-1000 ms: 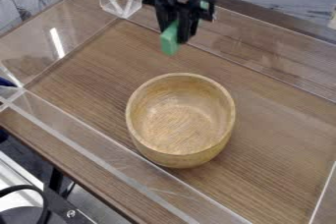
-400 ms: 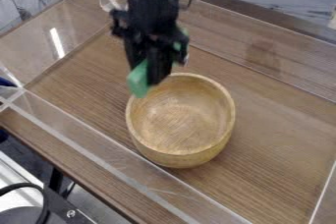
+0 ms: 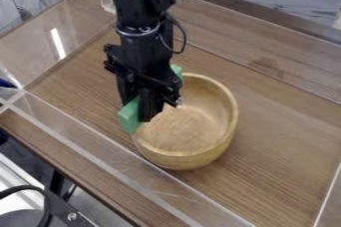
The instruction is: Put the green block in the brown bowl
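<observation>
- The brown bowl [image 3: 189,121] sat on the wooden tabletop [image 3: 94,77], inside a low clear plastic enclosure [image 3: 47,121] that ran round the work area.
- The visible part of the bowl's pale, grainy inside held nothing loose; the gripper covered the part next to its left rim.
- The bowl was round and thick-walled, light tan, and stood upright.
- The green block [image 3: 131,114] hung at the bowl's left outer edge, just beside or against the rim; whether it touched the wood could not be told.
- The block's lower end showed below the fingers, and its far end behind the gripper on the right: plain bright green, flat-sided, tilted a little, far narrower than the bowl.
- The black gripper [image 3: 147,100] pointed down over the bowl's left rim, its fingers clamped on the block's middle.
- The dark arm rose from the gripper toward the top of the view, with cables along it.
</observation>
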Controlling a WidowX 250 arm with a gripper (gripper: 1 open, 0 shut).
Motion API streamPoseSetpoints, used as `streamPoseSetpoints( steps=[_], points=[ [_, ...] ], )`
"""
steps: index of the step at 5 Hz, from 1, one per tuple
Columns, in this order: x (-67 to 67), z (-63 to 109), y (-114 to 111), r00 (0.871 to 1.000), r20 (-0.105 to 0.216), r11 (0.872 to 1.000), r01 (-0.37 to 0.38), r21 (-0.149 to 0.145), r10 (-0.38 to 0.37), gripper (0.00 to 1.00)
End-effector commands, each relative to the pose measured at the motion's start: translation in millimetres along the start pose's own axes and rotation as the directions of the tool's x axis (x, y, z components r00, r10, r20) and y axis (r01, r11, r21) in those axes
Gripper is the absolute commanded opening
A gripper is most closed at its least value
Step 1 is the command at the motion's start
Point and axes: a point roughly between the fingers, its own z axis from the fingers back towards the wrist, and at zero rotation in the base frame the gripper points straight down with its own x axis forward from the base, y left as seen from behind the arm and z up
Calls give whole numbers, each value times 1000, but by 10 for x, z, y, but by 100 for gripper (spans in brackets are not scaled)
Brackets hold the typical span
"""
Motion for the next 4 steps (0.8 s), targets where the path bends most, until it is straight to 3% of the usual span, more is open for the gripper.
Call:
streamPoseSetpoints(
  steps=[1, 4],
  points=[
    [53, 25, -37, 1000, 25, 1000, 12, 2, -12, 0],
    [82, -65, -73, 1000, 4, 1000, 20, -7, -20, 0]
  ],
)
